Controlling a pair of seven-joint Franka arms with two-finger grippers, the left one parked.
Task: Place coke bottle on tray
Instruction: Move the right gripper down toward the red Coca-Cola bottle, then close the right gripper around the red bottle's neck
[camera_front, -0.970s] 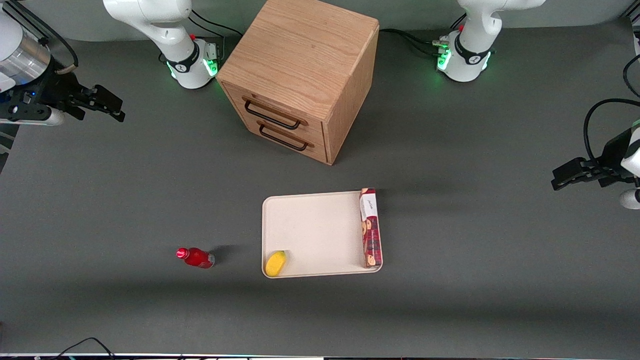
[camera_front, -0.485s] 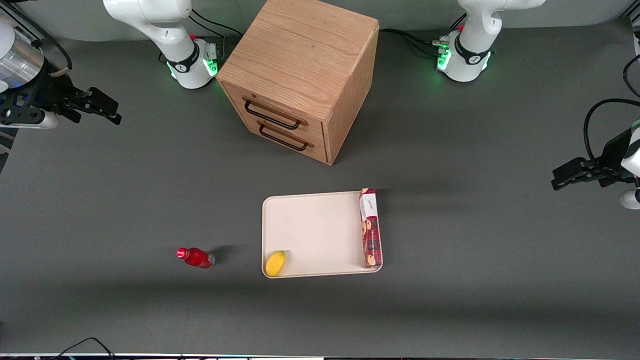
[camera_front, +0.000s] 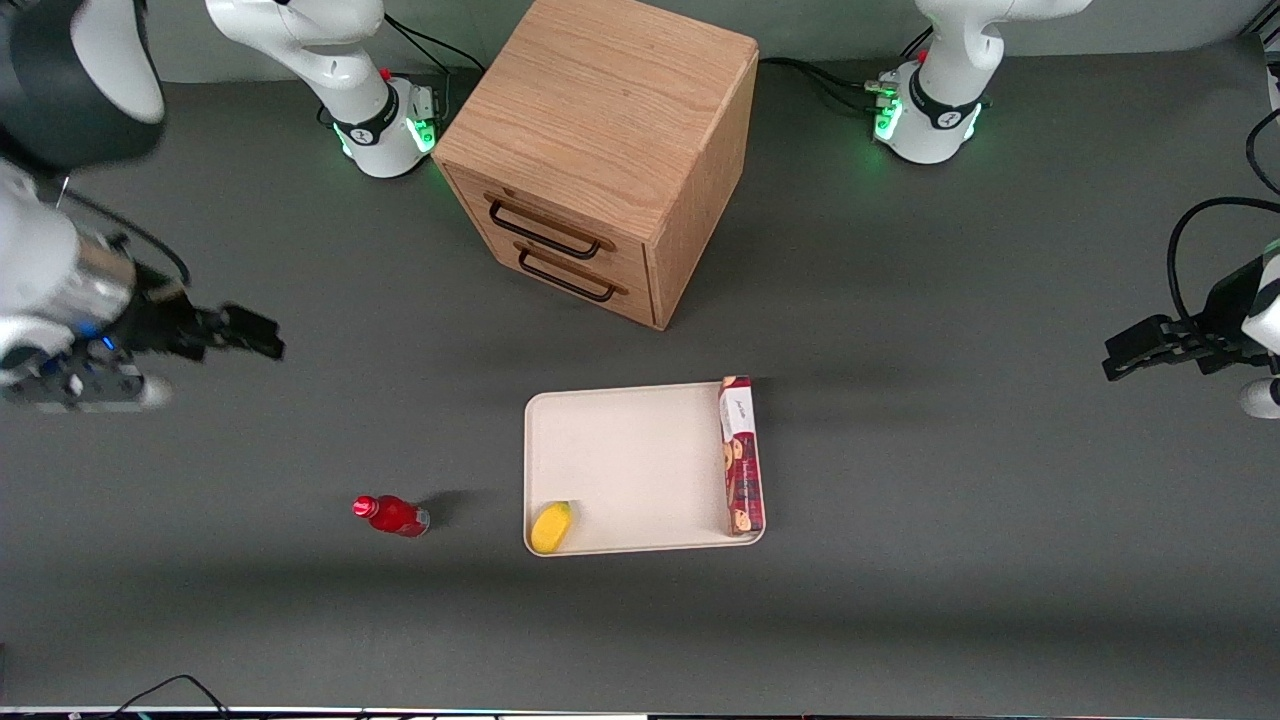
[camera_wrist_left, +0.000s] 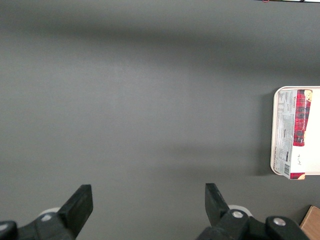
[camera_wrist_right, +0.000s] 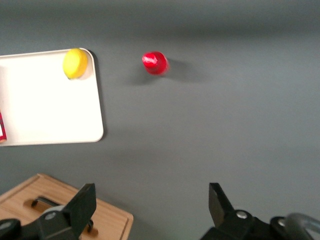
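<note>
- coke bottle stands on the desk beside the tray (apart from it)
- gripper spread wide, empty, above the desk, well apart from the bottle

Count, table top:
- coke bottle: one, on the table.
- tray: one.
- yellow fruit: one, on the tray.
- red biscuit box: one, on the tray.
- wooden cabinet: one, with two drawers, one handle each.
- gripper: one on the working arm, fingers spread, above the table.
</note>
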